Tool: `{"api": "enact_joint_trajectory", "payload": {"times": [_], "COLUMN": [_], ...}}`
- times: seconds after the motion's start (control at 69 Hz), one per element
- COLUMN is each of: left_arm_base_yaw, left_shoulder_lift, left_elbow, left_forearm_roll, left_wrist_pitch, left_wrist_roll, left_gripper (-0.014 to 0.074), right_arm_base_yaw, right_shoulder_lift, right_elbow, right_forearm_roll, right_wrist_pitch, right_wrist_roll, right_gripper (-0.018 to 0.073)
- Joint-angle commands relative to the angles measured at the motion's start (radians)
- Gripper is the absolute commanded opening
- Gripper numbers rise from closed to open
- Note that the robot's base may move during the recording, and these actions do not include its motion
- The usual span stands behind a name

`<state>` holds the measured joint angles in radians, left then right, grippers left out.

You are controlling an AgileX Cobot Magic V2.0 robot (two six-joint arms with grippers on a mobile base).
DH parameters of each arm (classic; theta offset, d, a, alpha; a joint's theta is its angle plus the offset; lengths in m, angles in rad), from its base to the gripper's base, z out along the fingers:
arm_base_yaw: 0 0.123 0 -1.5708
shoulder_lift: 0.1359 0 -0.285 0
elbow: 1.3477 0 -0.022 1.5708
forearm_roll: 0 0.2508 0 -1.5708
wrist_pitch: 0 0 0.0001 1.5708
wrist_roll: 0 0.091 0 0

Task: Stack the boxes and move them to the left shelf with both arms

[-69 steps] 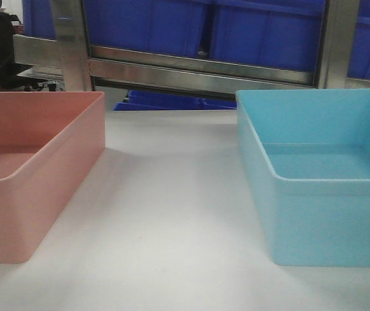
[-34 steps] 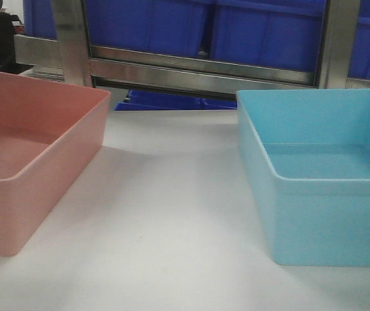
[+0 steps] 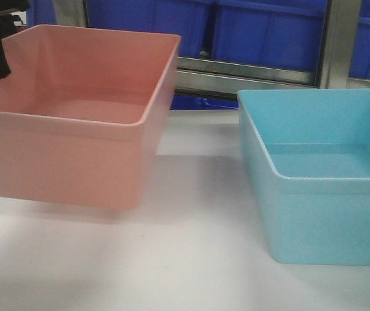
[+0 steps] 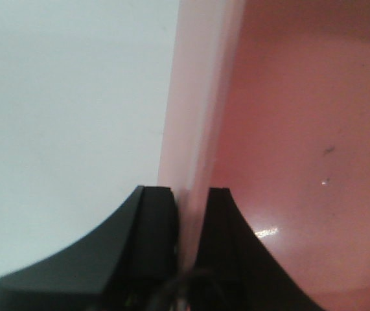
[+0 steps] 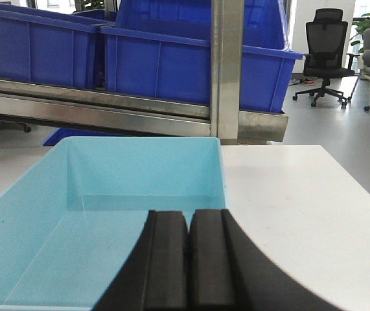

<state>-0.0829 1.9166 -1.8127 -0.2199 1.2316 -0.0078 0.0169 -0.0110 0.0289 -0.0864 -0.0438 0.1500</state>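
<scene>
Exterior front-facing view: the pink box (image 3: 74, 142) is lifted clear of the desk (image 3: 197, 259), higher and further right than a second ago, with its shadow beneath. Its opening faces up. Its left end is cropped, so I cannot tell its long axis. The left claw (image 4: 186, 204) pinches its side wall, one finger on each face. The blue box (image 3: 327, 207) has not moved, its long axis running away from the camera. The right claw (image 5: 188, 220) points level toward it, fingers pressed together and holding nothing.
</scene>
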Motion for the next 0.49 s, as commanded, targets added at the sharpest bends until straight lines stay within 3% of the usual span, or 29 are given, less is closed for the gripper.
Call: {"api": "enact_joint_trajectory", "payload": {"times": [0.0,0.305,0.479], "left_arm_base_yaw": [-0.045,-0.174,-0.257], "left_shoulder_lift": [-0.112,-0.334,-0.387], "left_elbow": [0.035,0.467,0.622], "left_forearm_roll": [-0.058,-0.054,-0.054], "left_wrist_pitch": [-0.034,-0.298,-0.384], "left_wrist_roll": [-0.090,-0.223,-0.274], "left_gripper": [-0.0004,-0.0004,-0.0004], "right_arm_base_yaw": [-0.005,-0.005,-0.005], "right_shoulder_lift": [-0.019,-0.019,-0.019], "right_elbow": [-0.018,-0.018,-0.018], "right_forearm_roll": [-0.013,-0.013,-0.013], "right_wrist_pitch": [-0.082,-0.082,-0.082], "right_wrist_roll": [-0.002,-0.002,-0.002], "right_gripper": [0.0049,0.0049,0.0049]}}
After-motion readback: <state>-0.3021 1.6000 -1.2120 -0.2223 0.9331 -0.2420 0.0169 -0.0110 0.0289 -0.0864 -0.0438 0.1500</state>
